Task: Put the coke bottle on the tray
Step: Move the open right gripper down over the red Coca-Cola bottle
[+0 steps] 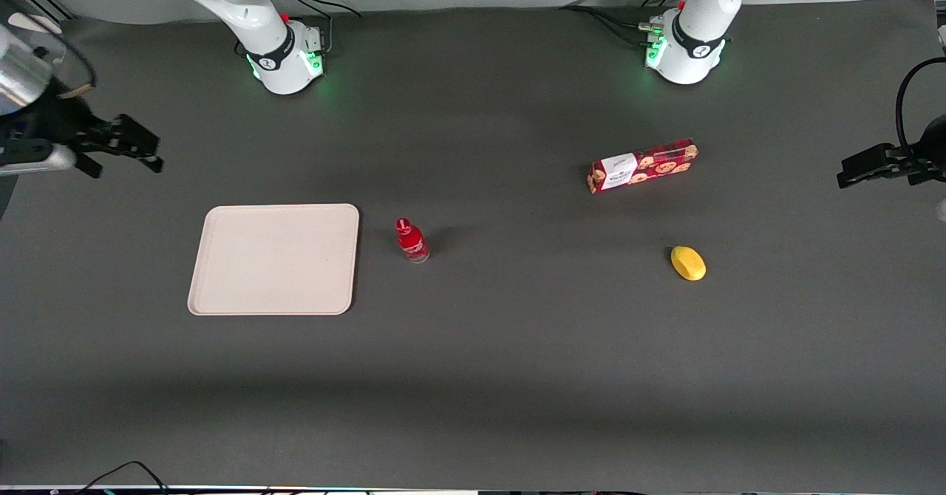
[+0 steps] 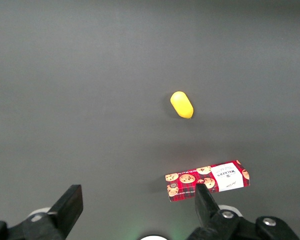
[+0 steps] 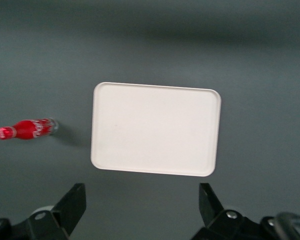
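Observation:
The small red coke bottle (image 1: pixel 412 240) stands upright on the dark table, close beside the tray (image 1: pixel 222 295) on the side toward the parked arm. It also shows in the right wrist view (image 3: pixel 26 129). The cream tray lies flat and holds nothing; it also shows in the right wrist view (image 3: pixel 102 150). My right gripper (image 1: pixel 140 151) hangs high at the working arm's end of the table, farther from the front camera than the tray. Its fingers are open and hold nothing; in its wrist view (image 3: pixel 141 200) they are spread wide above bare table.
A long red cookie box (image 1: pixel 642 165) and a yellow lemon-shaped object (image 1: pixel 688 263) lie toward the parked arm's end of the table. Both show in the left wrist view, the box (image 2: pixel 225 177) and the yellow object (image 2: pixel 182 104).

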